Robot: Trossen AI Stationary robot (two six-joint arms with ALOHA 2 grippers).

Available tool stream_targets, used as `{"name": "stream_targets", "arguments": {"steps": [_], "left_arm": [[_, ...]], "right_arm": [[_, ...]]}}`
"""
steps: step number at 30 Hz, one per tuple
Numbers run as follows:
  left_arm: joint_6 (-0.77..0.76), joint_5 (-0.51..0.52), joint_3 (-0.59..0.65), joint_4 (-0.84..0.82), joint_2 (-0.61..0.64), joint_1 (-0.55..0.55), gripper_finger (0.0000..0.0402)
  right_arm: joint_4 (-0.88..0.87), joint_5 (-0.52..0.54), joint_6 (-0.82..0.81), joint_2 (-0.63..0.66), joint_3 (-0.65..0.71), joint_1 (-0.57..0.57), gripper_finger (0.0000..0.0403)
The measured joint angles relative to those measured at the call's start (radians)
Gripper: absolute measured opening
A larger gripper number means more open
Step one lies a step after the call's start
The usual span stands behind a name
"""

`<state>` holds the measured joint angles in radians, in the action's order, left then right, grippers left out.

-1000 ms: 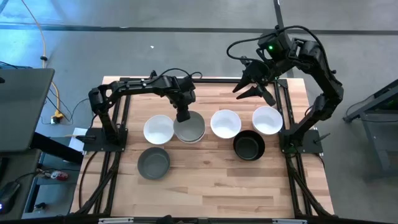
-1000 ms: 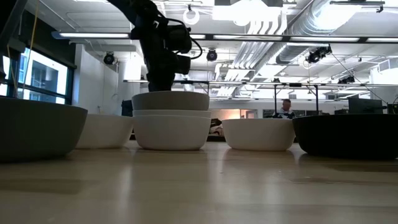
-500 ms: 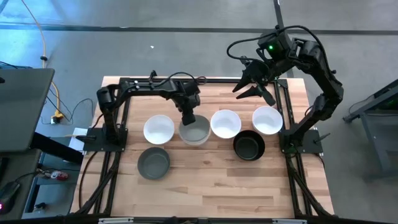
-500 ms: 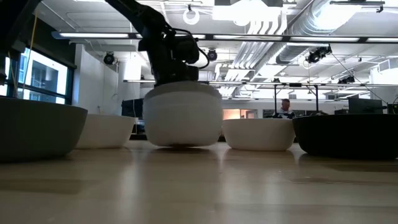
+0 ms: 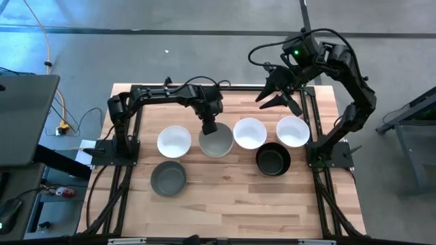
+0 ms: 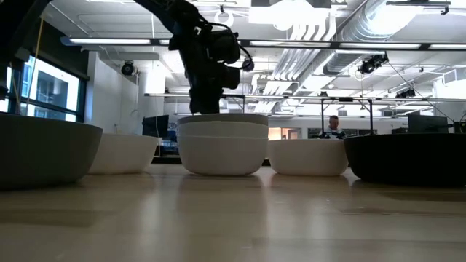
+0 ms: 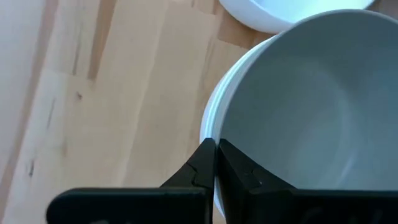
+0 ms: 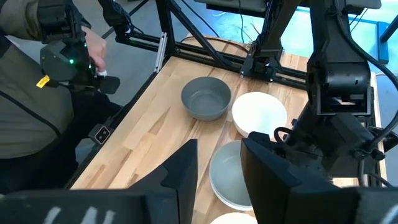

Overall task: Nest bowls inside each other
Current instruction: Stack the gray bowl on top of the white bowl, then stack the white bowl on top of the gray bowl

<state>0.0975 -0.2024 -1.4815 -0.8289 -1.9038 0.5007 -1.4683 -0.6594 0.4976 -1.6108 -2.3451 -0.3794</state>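
A stack of three nested bowls (image 5: 219, 143), grey-looking inside with a white rim, stands on the table (image 5: 225, 204) between a white bowl (image 5: 174, 141) and another white bowl (image 5: 249, 133). My left gripper (image 5: 209, 127) is shut on the stack's far rim. A third white bowl (image 5: 293, 131), a black bowl (image 5: 272, 160) and a grey bowl (image 5: 168, 177) stand apart on their bases. My right gripper (image 5: 278, 94) hangs open high above the far right edge, holding nothing. My left gripper pinches the stack's rim (image 7: 210, 127) on its far side, one finger (image 7: 239, 174) inside the bowl and one (image 7: 196, 171) outside. The fingers come steeply from above, slanting from the far side. The stack (image 6: 222, 142) sits level with its base on the table.
The black frame rails (image 5: 129, 116) run along the table's left, right and far edges. A person with a hand-held device (image 8: 68, 59) stands beside the table. Bare wood (image 5: 225, 204) lies toward the near edge.
My left gripper has moved toward the table's right edge, staying shut on the stack's rim. The stack went along with it, tipping up midway and now standing level again, closer to the middle white bowl.
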Motion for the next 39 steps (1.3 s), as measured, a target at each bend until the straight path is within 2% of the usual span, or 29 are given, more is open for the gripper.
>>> {"name": "stream_targets", "arguments": {"steps": [17, 25, 34, 39], "left_arm": [[0.002, -0.015, -0.001, -0.011, -0.029, -0.004, 0.0008], [0.003, -0.023, -0.001, -0.011, -0.028, -0.004, 0.0065], [0.042, -0.045, -0.002, -0.027, 0.026, 0.0, 0.014], [0.066, -0.006, -0.003, -0.16, 0.094, 0.019, 0.0159]], "right_arm": [[-0.001, -0.006, 0.0, 0.0, 0.001, 0.0, 0.0112], [-0.002, -0.034, -0.019, 0.001, 0.103, -0.007, 0.0112], [0.019, -0.033, -0.016, 0.0, 0.27, -0.082, 0.0113], [0.017, -0.052, -0.001, 0.001, 0.323, -0.125, 0.0113]]}}
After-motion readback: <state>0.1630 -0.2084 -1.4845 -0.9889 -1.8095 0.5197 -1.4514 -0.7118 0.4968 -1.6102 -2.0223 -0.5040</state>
